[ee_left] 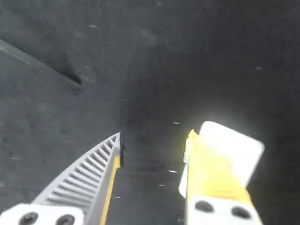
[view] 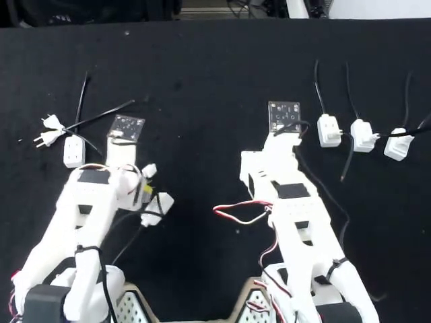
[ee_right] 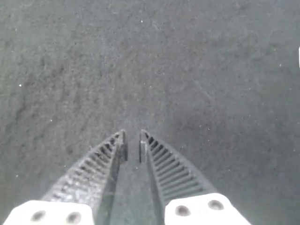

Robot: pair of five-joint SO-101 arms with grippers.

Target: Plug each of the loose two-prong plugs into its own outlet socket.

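Two loose white two-prong plugs (view: 48, 130) lie at the far left, their black cords crossing, next to a white outlet socket (view: 73, 152). Three more white sockets (view: 362, 135) stand in a row at the far right, each with a black cord. My left gripper (ee_left: 154, 136) is open low over the black mat with nothing between its fingers. A white block (ee_left: 236, 149) lies just outside its yellow-taped finger (ee_left: 211, 173); this white piece (view: 163, 201) trails a black cord. My right gripper (ee_right: 132, 139) is shut on nothing, over bare mat.
A black mat (view: 215, 67) covers the table. Red and white servo wires (view: 236, 212) loop between the two arms. A thin black cord (ee_left: 42, 65) runs across the mat near the left gripper.
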